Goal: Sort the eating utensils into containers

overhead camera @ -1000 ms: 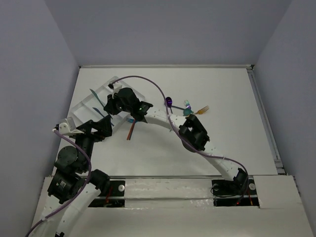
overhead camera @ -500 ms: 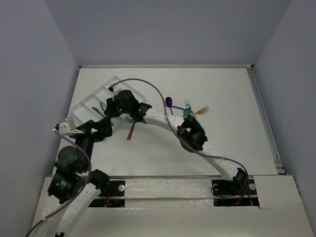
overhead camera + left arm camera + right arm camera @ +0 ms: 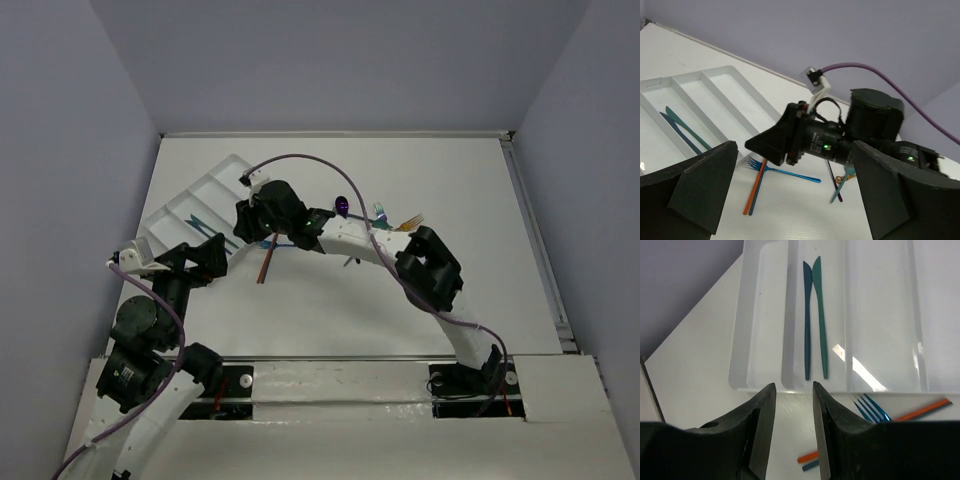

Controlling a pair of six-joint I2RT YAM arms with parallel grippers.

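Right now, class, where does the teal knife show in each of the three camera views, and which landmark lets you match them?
Top external: teal knife left of centre, inside the white tray.
Left wrist: teal knife at far left, in a tray compartment beside a navy knife.
Right wrist: teal knife at top centre, navy knife on its left.
Shared landmark: the white tray, seen in all three.

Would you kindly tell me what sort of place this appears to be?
Most likely a robotics lab test cell, not a kitchen: a white table boxed in by lavender walls, the left arm and right arm bolted at its near edge, and a white cutlery tray holding two plastic knives.
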